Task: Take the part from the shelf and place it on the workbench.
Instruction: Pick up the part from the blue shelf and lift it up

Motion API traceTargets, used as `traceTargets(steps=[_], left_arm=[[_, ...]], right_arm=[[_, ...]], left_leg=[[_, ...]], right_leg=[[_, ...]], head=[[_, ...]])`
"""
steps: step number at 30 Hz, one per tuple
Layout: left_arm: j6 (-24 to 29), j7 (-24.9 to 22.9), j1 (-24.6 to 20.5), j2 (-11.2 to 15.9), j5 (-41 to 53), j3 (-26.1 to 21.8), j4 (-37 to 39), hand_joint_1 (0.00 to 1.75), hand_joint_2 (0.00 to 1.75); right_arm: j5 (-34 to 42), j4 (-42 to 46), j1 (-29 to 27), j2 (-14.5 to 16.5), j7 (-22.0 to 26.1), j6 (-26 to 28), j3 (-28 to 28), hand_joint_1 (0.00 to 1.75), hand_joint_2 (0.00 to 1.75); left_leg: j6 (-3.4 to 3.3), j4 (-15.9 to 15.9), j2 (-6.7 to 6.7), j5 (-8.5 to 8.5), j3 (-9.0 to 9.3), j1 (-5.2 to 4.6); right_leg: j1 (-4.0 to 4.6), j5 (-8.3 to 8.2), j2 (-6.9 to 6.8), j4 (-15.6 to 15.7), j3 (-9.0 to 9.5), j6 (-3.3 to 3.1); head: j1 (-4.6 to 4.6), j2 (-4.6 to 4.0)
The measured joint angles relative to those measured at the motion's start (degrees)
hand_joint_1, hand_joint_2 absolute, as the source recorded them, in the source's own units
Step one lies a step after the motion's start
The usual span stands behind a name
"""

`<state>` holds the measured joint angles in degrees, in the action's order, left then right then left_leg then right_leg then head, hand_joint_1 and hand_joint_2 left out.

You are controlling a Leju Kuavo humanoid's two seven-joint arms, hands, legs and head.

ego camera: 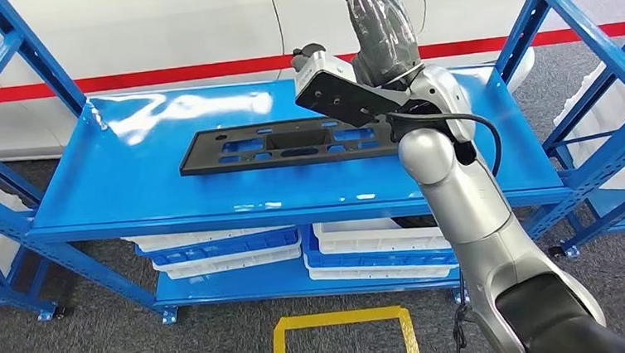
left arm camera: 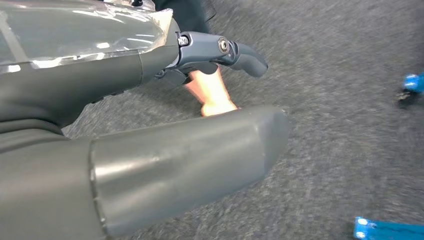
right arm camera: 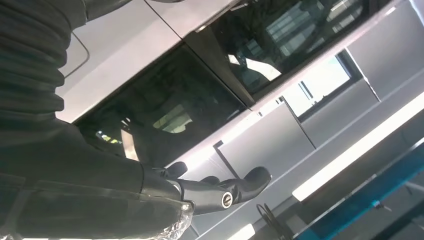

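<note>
Your part, that long flat black plastic piece with the cutouts, is lying flat on the top level of the blue shelf, roughly mid-shelf. Your right hand is raised above its right end, not touching it; in the right wrist view the fingers stretch out with nothing in them. Your left hand hangs over grey carpet, thumb and fingers apart, holding nothing. White-and-blue trays sit stacked on the lower level.
</note>
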<state>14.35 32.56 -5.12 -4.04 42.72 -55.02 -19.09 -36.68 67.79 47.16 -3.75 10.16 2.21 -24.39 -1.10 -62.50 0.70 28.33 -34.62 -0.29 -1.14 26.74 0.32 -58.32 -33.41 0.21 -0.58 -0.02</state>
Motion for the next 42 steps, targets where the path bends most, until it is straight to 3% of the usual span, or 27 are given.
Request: traceTargets(steps=[2, 4, 6, 7, 9, 11, 14, 15, 17, 19, 21, 22, 23, 25, 26, 27, 29, 32, 35, 37, 38, 39, 40, 42], left_arm=[[0.01, -0.02, -0.07, 0.02, 0.06, -0.01, 0.01, 0.00, 0.00], [0.01, -0.07, 0.00, 0.00, 0.12, -0.03, 0.07, 0.00, 0.00], [-0.01, -0.10, 0.09, -0.03, 0.16, -0.14, 0.21, 0.00, 0.00], [-0.01, -0.10, 0.11, 0.01, 0.16, -0.21, 0.27, 0.00, 0.00], [-0.01, -0.10, 0.16, 0.13, 0.15, -0.36, 0.31, 0.00, 0.00], [-0.05, -0.08, 0.18, 0.23, 0.17, -0.50, 0.38, 0.00, 0.00], [-0.05, -0.01, 0.19, 0.40, 0.15, -0.70, 0.44, 0.00, 0.00], [-0.03, 0.02, 0.20, 0.46, 0.13, -0.73, 0.43, 0.00, 0.00], [-0.02, 0.04, 0.17, 0.52, 0.16, -0.75, 0.43, 0.00, 0.00], [-0.02, 0.05, 0.17, 0.48, 0.21, -0.74, 0.45, 0.00, 0.00], [-0.02, 0.04, 0.21, 0.42, 0.23, -0.75, 0.48, 0.00, 0.00], [-0.01, 0.04, 0.23, 0.41, 0.27, -0.77, 0.49, 0.00, 0.00], [-0.01, 0.04, 0.24, 0.41, 0.32, -0.79, 0.49, 0.00, 0.00], [0.03, 0.02, 0.25, 0.43, 0.42, -0.83, 0.51, 0.00, 0.00], [0.07, 0.01, 0.21, 0.41, 0.43, -0.85, 0.54, 0.00, 0.00], [0.12, 0.01, 0.19, 0.39, 0.44, -0.87, 0.57, 0.00, 0.00], [0.24, 0.05, 0.14, 0.31, 0.45, -0.98, 0.64, 0.00, 0.00], [0.36, 0.22, 0.10, 0.17, 0.54, -1.16, 0.73, 0.00, 0.00], [0.38, 0.28, 0.09, 0.16, 0.78, -1.25, 0.75, 0.00, 0.00], [0.36, 0.24, 0.11, 0.11, 1.03, -1.30, 0.75, 0.00, 0.00], [0.35, 0.22, 0.12, 0.10, 1.11, -1.32, 0.75, 0.00, 0.00], [0.35, 0.20, 0.11, 0.11, 1.14, -1.34, 0.75, 0.00, 0.00], [0.35, 0.19, 0.11, 0.13, 1.15, -1.36, 0.75, 0.00, 0.00], [0.34, 0.16, 0.03, 0.09, 1.17, -1.39, 0.78, 0.00, 0.00]], right_arm=[[0.00, 0.00, 0.09, 0.18, 0.01, 0.04, -0.04, 0.00, 1.75], [0.00, -0.03, 0.01, 0.21, 0.01, 0.04, -0.09, 0.00, 1.75], [0.00, -0.08, -0.05, 0.22, 0.01, 0.04, -0.11, 0.00, 1.75], [0.00, -0.09, -0.04, 0.23, 0.01, 0.04, -0.11, 0.00, 1.75], [0.00, -0.14, 0.01, 0.30, 0.01, 0.04, -0.11, 0.00, 1.75], [0.01, -0.30, 0.12, 0.49, 0.00, 0.04, -0.15, 0.00, 1.75], [0.03, -0.40, 0.38, 0.64, -0.02, 0.04, -0.12, 0.00, 1.75], [0.03, -0.39, 0.50, 0.62, -0.01, 0.05, -0.08, 0.00, 1.75], [0.04, -0.44, 0.59, 0.57, 0.00, 0.07, -0.09, 0.00, 1.75], [0.06, -0.63, 0.24, 0.43, -0.01, 0.07, -0.14, 0.00, 1.75], [0.07, -0.87, -0.20, 0.22, -0.02, 0.07, -0.15, 0.00, 1.75], [0.09, -0.97, -0.29, 0.13, -0.01, 0.07, -0.15, 0.00, 1.75], [0.14, -1.04, -0.30, 0.02, -0.01, 0.07, -0.15, 0.00, 1.75], [0.40, -1.26, -0.33, -0.17, 0.08, 0.10, -0.16, 0.00, 1.75], [0.57, -1.39, -0.35, -0.21, 0.13, 0.14, -0.19, 0.00, 1.75], [0.74, -1.51, -0.35, -0.20, 0.20, 0.22, -0.20, 0.00, 1.75], [0.91, -1.53, -0.30, -0.12, 0.37, 0.44, -0.15, 0.00, 1.75], [0.91, -1.26, -0.37, -0.10, 0.67, 0.61, -0.10, 0.00, 1.75], [0.84, -1.02, -0.69, -0.22, 0.80, 0.64, -0.15, 0.00, 1.75], [0.87, -0.62, -1.25, -0.39, 0.81, 0.66, -0.15, 0.00, 1.75], [0.90, -0.40, -1.48, -0.46, 0.81, 0.66, -0.15, 0.00, 1.75], [0.93, -0.23, -1.62, -0.52, 0.81, 0.66, -0.15, 0.00, 1.75], [0.95, -0.08, -1.68, -0.58, 0.81, 0.66, -0.15, 0.00, 1.75], [0.97, 0.20, -1.60, -0.69, 0.81, 0.66, -0.15, 0.00, 1.75]], left_leg=[[0.54, -5.57, -0.33, 1.06, -3.43, 0.24], [0.89, -10.50, -0.44, 2.87, -7.37, 0.47], [1.02, -11.68, -0.51, 3.07, -10.08, 0.58], [0.94, -9.66, -0.52, 1.69, -10.15, 0.60], [0.53, -2.23, -0.54, -3.90, -8.36, 0.52], [-0.05, 2.69, -0.63, -7.36, -6.80, 0.13], [-1.07, 4.06, -0.57, -6.90, -5.21, -0.20], [-1.44, 4.55, -0.52, -6.57, -4.42, -0.17], [-2.13, 5.17, -0.38, -5.74, -2.72, -0.11], [-2.54, 5.32, -0.18, -4.42, -1.31, -0.26], [-2.60, 5.31, 0.16, -2.91, 0.52, -0.37], [-2.54, 5.29, 0.32, -2.10, 1.68, -0.42], [-2.46, 5.28, 0.45, -1.25, 2.92, -0.47], [-2.14, 5.18, 0.64, 0.56, 4.89, -0.57], [-1.84, 5.09, 0.73, 1.33, 5.47, -0.61], [-1.51, 4.97, 0.78, 1.89, 5.77, -0.62], [-1.00, 4.66, 0.78, 2.34, 6.02, -0.62], [-0.45, 1.31, 0.42, 2.42, 4.33, -0.60], [0.75, -7.76, -0.10, 5.03, -1.84, 0.14], [1.44, -11.00, -0.37, 6.19, -5.67, 0.78], [1.69, -9.88, -0.47, 4.92, -6.19, 1.07], [1.88, -6.94, -0.53, 2.39, -5.62, 1.34], [2.07, -3.00, -0.55, -0.50, -4.35, 1.58], [1.90, 2.95, -0.56, -3.12, -2.21, 1.50]], right_leg=[[-0.01, 0.80, -0.02, 0.06, 1.04, -0.62], [0.06, 1.62, 0.03, 0.07, 1.86, -0.76], [0.11, 2.78, 0.16, 0.07, 3.21, -0.74], [0.10, 3.50, 0.22, 0.08, 4.14, -0.67], [0.11, 5.07, 0.25, 0.15, 5.95, -0.38], [0.26, 6.27, 0.38, 0.75, 6.94, 0.22], [0.47, 6.32, 0.42, 1.12, 7.99, 1.58], [0.49, 5.94, 0.34, -0.26, 7.72, 1.89], [0.47, 5.75, 0.23, -6.44, 3.95, 1.92], [0.57, 7.83, 0.22, -13.59, -1.77, 1.35], [0.59, 10.45, 0.21, -15.28, -5.62, 1.13], [0.58, 10.33, 0.21, -13.54, -6.30, 1.41], [0.58, 8.57, 0.20, -10.35, -6.31, 2.01], [0.66, 1.26, 0.10, -3.39, -5.62, 3.23], [0.84, -1.83, 0.12, -1.31, -5.13, 3.06], [1.03, -3.75, 0.13, -0.42, -4.86, 2.51], [1.07, -3.92, 0.28, -0.19, -4.15, 1.08], [0.33, -3.52, 0.30, 0.63, -2.78, 0.38], [0.25, -2.72, 0.25, 0.82, -1.75, -0.56], [0.24, -2.09, 0.31, 0.81, -1.21, -0.74], [0.19, -1.76, 0.37, 0.80, -0.85, -0.64], [0.09, -1.42, 0.44, 0.80, -0.40, -0.47], [0.00, -1.08, 0.49, 0.80, 0.07, -0.21], [0.09, -0.56, 0.60, 0.75, 0.58, 0.40]], head=[[0.04, 0.00], [0.04, 0.00], [0.04, 0.00], [0.04, 0.00], [0.01, 0.00], [0.03, 0.00], [0.06, 0.01], [0.02, 0.01], [-0.06, 0.01], [-0.12, 0.00], [-0.13, 0.00], [-0.14, 0.00], [-0.14, 0.00], [-0.12, 0.00], [-0.06, 0.00], [-0.07, 0.00], [-0.14, 0.01], [-0.18, 0.00], [-0.05, 0.00], [-0.06, 0.00], [-0.05, 0.00], [-0.06, 0.00], [-0.07, 0.00], [-0.06, 0.00]])
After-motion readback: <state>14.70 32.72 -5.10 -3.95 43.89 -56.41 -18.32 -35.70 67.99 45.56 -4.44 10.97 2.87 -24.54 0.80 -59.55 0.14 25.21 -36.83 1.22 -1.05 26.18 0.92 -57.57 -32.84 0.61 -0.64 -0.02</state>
